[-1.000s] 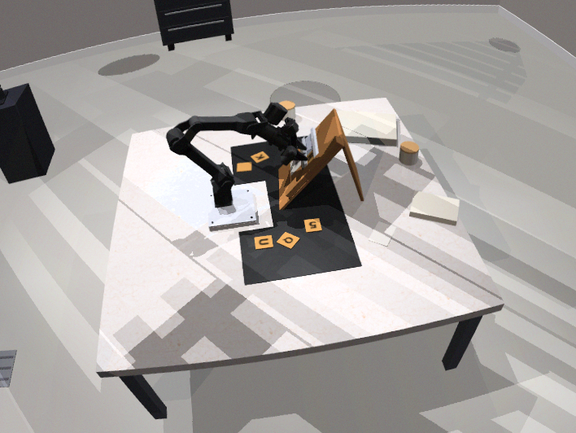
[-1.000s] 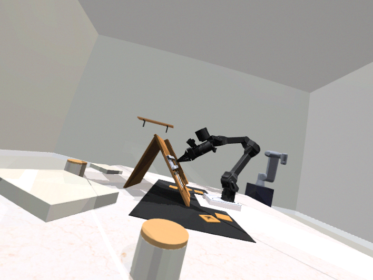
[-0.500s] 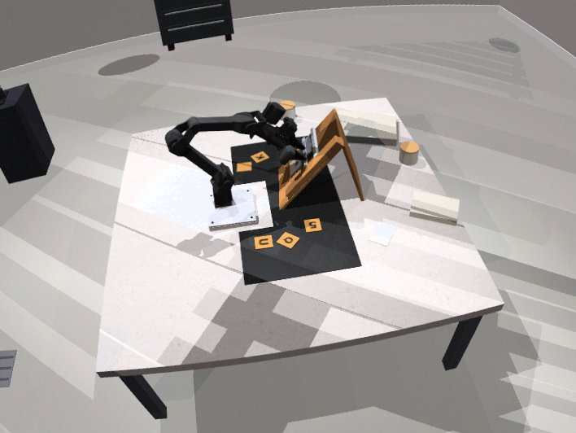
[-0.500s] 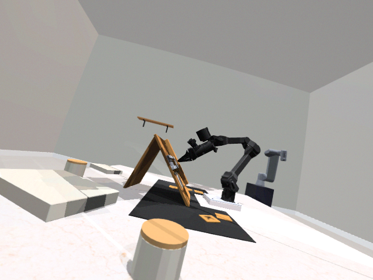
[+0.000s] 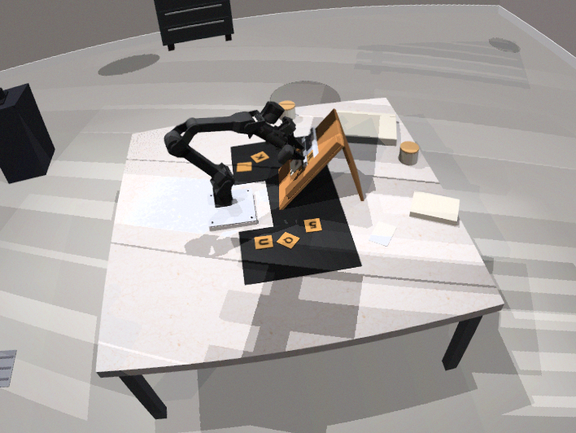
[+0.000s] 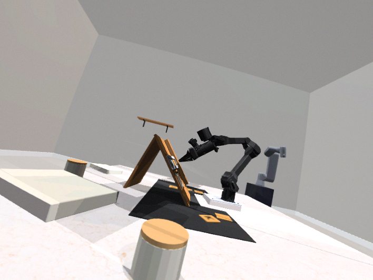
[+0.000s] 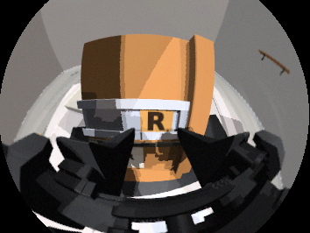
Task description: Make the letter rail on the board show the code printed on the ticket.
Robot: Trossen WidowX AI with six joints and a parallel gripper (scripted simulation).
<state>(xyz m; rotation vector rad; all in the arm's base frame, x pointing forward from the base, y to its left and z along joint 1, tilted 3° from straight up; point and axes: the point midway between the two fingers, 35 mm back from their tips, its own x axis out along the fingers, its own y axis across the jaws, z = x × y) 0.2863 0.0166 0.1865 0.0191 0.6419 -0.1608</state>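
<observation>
My gripper [image 5: 303, 157] [image 6: 179, 161] [image 7: 157, 130] is open in front of the tilted wooden board [image 5: 327, 124] [image 7: 144, 66]. The R tile [image 7: 147, 116] sits upright in the pale rail [image 6: 170, 158] [image 7: 101, 104], near its right end in the wrist view. The fingertips stand apart at the rail's lower edge, one toward each side of the R tile. On the black mat [image 5: 303, 260] lie a U tile [image 5: 263, 242], a Q tile [image 5: 288, 240], a tile reading 5 or S [image 5: 312, 225], an X-like tile [image 5: 259, 156] [image 6: 209, 218] and an unreadable tile [image 5: 243, 166] [image 6: 223, 217]. No ticket print is legible.
A lidded jar [image 5: 408, 153] [image 6: 76, 168] and a cream block [image 5: 434, 207] stand beyond the board. Another jar [image 5: 287, 111] [image 6: 159, 256] and a larger cream slab [image 5: 368, 128] [image 6: 45, 192] are near the back edge. A pale card [image 5: 382, 233] lies right of the mat.
</observation>
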